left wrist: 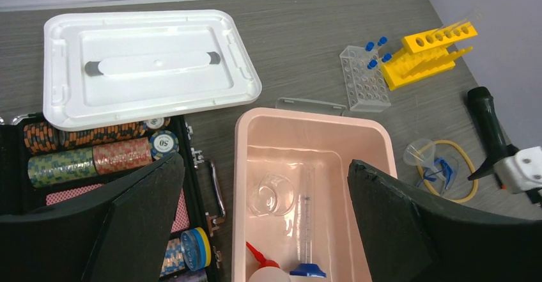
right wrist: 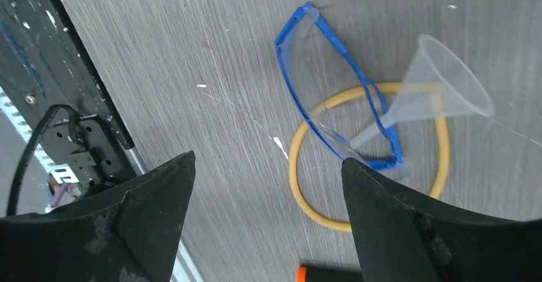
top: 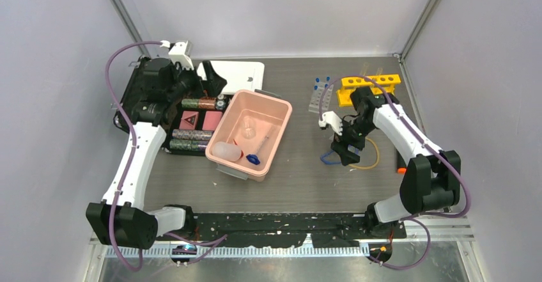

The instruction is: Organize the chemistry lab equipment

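Poker chip (left wrist: 165, 144) marked "50"

Pale pink on the tub (left wrist: 307, 118), plain white on its lid (left wrist: 150, 64). Bright yellow for tube rack (left wrist: 427, 64) and tubing (right wrist: 292, 164). Blue caps on clear test tubes (left wrist: 374, 44), clear tray (left wrist: 364, 87). Blue-framed, clear-lensed safety glasses (right wrist: 329, 90). Clear funnel (right wrist: 447, 71). White squeeze bottle (left wrist: 271, 275), red cap. Grey streaked grain across the bench (right wrist: 192, 58).

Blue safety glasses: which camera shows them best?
Right wrist: the blue safety glasses appear large and sharp, lying across the yellow tubing loop. Left wrist shows them small; top external, only a blue sliver beside the right arm.
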